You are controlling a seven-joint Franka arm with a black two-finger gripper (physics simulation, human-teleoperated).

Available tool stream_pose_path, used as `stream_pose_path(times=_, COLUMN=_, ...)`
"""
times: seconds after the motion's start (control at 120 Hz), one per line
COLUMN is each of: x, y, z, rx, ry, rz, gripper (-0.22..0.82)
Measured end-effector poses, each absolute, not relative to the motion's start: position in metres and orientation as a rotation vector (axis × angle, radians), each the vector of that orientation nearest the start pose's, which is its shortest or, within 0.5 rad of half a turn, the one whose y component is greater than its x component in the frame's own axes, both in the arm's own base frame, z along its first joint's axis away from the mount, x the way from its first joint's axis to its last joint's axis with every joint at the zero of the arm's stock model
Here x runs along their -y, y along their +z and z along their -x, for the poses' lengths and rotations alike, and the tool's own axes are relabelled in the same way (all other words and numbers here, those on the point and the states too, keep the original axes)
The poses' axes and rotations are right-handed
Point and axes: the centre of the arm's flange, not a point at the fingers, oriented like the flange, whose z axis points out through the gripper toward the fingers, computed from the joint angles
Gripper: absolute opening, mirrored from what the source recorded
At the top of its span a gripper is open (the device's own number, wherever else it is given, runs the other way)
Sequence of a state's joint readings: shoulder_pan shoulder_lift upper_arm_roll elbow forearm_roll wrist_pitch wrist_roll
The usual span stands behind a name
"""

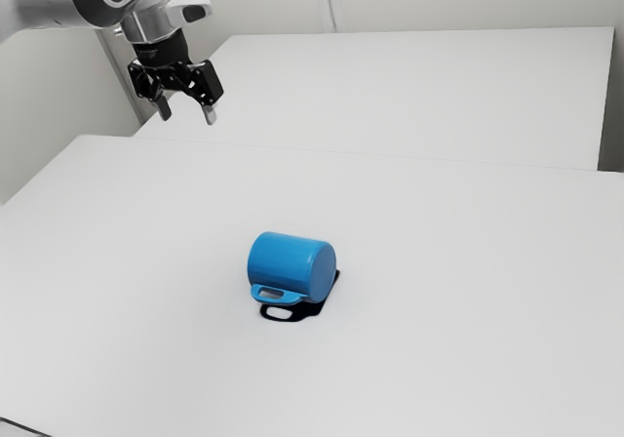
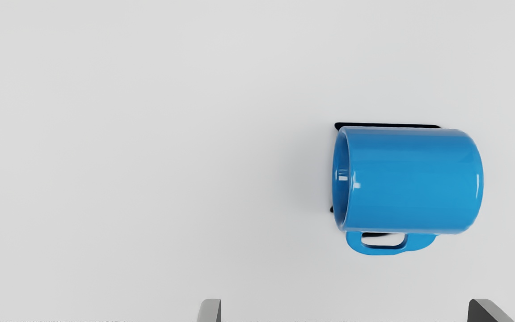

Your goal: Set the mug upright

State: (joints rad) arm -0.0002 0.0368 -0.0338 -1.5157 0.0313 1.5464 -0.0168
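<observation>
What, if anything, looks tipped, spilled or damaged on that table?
The blue mug lies on its side on the white table, mouth toward the exterior view's left, rather than standing on its base. I see no spill or damage.

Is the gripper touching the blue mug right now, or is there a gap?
Apart. The exterior view shows the open gripper raised well away from the mug, with white tabletop visible between them.
</observation>
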Motion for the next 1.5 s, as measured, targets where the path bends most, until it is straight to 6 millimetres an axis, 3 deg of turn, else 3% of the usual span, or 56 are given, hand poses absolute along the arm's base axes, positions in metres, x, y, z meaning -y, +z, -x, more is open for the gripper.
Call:
stream_pose_path(times=0.25, x=0.033, y=0.637, z=-0.556, rx=-0.077, ry=-0.007, rz=3.108, gripper=0.6)
stream_pose_path(times=0.408, x=0.04, y=0.648, z=-0.534, rx=-0.1, ry=-0.019, rz=3.104, gripper=0.6)
stream_pose_path(times=0.6, x=0.017, y=0.619, z=-0.522, rx=-0.034, ry=0.07, rz=3.104, gripper=0.6)
stream_pose_path(times=1.0, x=-0.029, y=0.515, z=-0.533, rx=0.193, ry=0.195, rz=3.325, gripper=0.6)
stream_pose_path(times=1.25, x=-0.047, y=0.447, z=-0.546, rx=0.142, ry=0.17, rz=3.493, gripper=0.6)
stream_pose_path(times=1.5, x=-0.075, y=0.397, z=-0.55, rx=0.035, ry=0.079, rz=3.655, gripper=0.6)
